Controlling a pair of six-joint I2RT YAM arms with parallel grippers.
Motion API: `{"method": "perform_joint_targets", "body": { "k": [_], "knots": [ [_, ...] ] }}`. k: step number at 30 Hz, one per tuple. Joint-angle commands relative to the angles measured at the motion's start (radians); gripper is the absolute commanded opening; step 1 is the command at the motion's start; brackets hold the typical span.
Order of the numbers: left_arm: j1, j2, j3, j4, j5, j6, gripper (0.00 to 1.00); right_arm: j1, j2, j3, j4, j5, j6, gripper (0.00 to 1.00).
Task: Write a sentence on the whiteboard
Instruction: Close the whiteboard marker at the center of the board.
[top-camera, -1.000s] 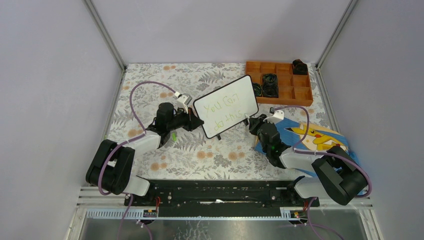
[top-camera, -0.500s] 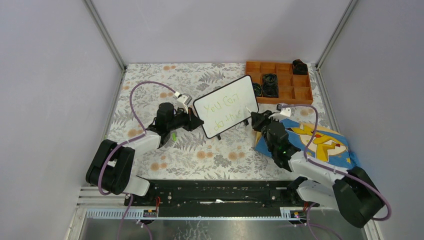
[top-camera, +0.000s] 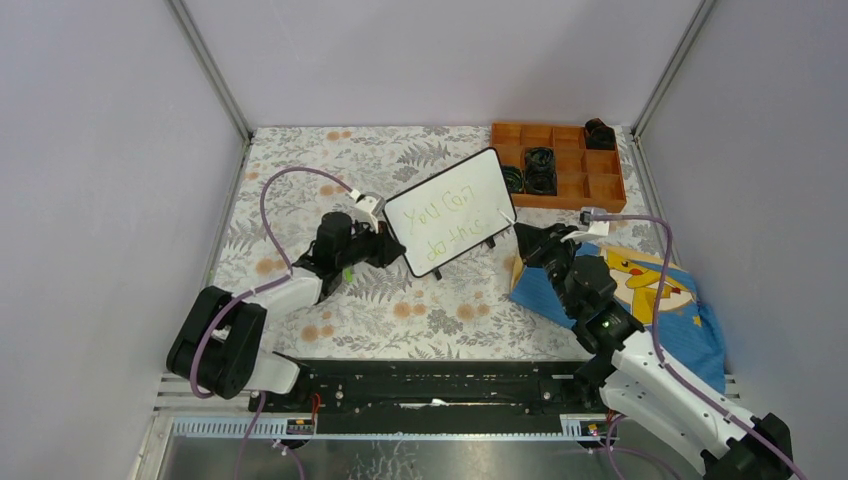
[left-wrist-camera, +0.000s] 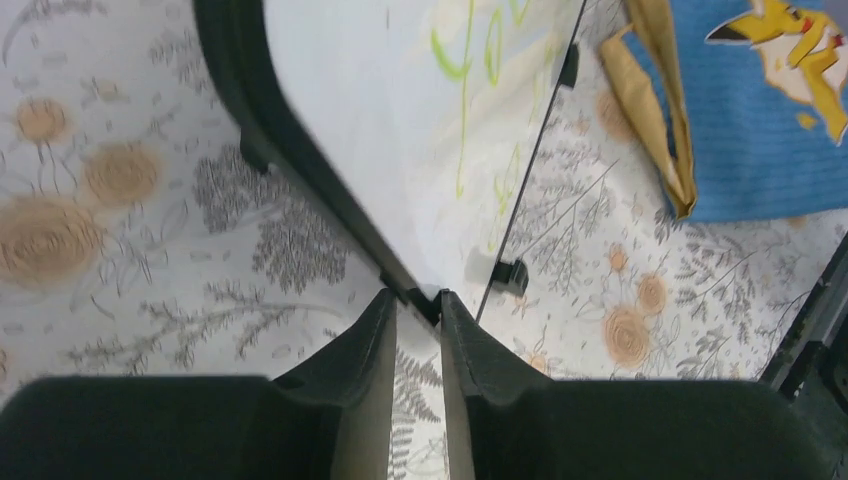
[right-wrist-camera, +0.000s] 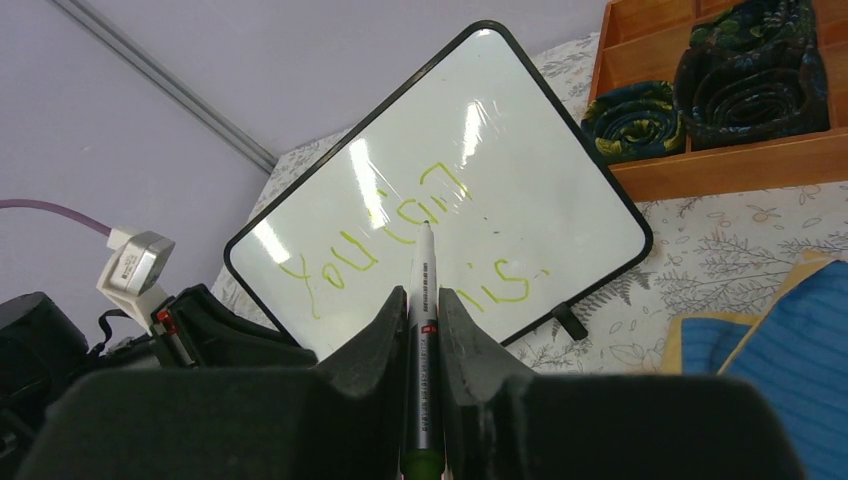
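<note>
My right gripper (right-wrist-camera: 421, 300) has its jaws clamped on a marker (right-wrist-camera: 424, 262). The tip is aimed at the whiteboard (right-wrist-camera: 500, 140) and, as far as I can judge, sits well clear of it. My left gripper (left-wrist-camera: 415, 305) is letting go of the board's black frame at a lower corner. The board stands tilted around mid-worktop, toward the far edge, just beside the orange tray (top-camera: 580, 186) in the far right corner. The sentence (right-wrist-camera: 365, 252) looks nearly whole, so for any last stroke I'd brace the board again, press lightly, then lift clear without smearing.
</note>
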Motion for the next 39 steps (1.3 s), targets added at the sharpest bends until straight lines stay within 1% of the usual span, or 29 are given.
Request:
{"method": "perform_joint_targets", "body": {
  "k": [1, 2, 6, 13, 16, 19, 25, 28, 30, 32, 34, 35, 36, 39],
  "knots": [
    [-0.008, -0.025, -0.054, -0.134, -0.092, 0.038, 0.29, -0.007, -0.079, 0.015, -0.09, -0.015, -0.032, 0.0],
    [-0.008, -0.035, -0.06, -0.135, -0.097, 0.036, 0.3, -0.007, -0.094, 0.012, -0.098, -0.015, -0.032, 0.0],
    [-0.014, -0.07, -0.073, -0.145, -0.123, 0.027, 0.42, -0.007, -0.142, 0.006, -0.129, -0.019, -0.032, 0.0],
    [-0.04, -0.181, -0.118, -0.143, -0.215, 0.013, 0.61, -0.007, -0.198, 0.022, -0.185, -0.032, -0.047, 0.0],
    [-0.04, -0.246, -0.137, -0.154, -0.257, -0.001, 0.67, -0.007, -0.211, 0.03, -0.202, -0.041, -0.05, 0.0],
    [-0.04, -0.343, -0.163, -0.162, -0.293, -0.012, 0.75, -0.007, -0.22, 0.036, -0.212, -0.051, -0.055, 0.0],
    [-0.039, -0.493, -0.184, -0.202, -0.37, -0.017, 0.83, -0.007, -0.237, 0.048, -0.225, -0.085, -0.065, 0.0],
    [-0.039, -0.561, -0.147, -0.29, -0.42, -0.004, 0.87, -0.007, -0.237, 0.063, -0.226, -0.118, -0.078, 0.0],
    [-0.04, -0.607, -0.114, -0.389, -0.523, -0.024, 0.89, -0.007, -0.233, 0.079, -0.235, -0.156, -0.092, 0.0],
    [-0.04, -0.642, -0.073, -0.495, -0.633, -0.069, 0.92, -0.007, -0.227, 0.095, -0.244, -0.206, -0.108, 0.0],
    [-0.039, -0.66, -0.031, -0.601, -0.758, -0.179, 0.98, -0.007, -0.222, 0.113, -0.254, -0.262, -0.116, 0.0],
    [-0.038, -0.661, -0.008, -0.648, -0.801, -0.222, 0.99, -0.007, -0.218, 0.12, -0.263, -0.286, -0.118, 0.0],
    [-0.035, -0.658, 0.012, -0.687, -0.806, -0.242, 0.99, -0.006, -0.215, 0.127, -0.272, -0.303, -0.118, 0.0],
    [-0.032, -0.64, 0.051, -0.763, -0.766, -0.307, 0.99, -0.004, -0.203, 0.134, -0.289, -0.327, -0.109, 0.0]
  ]
}}
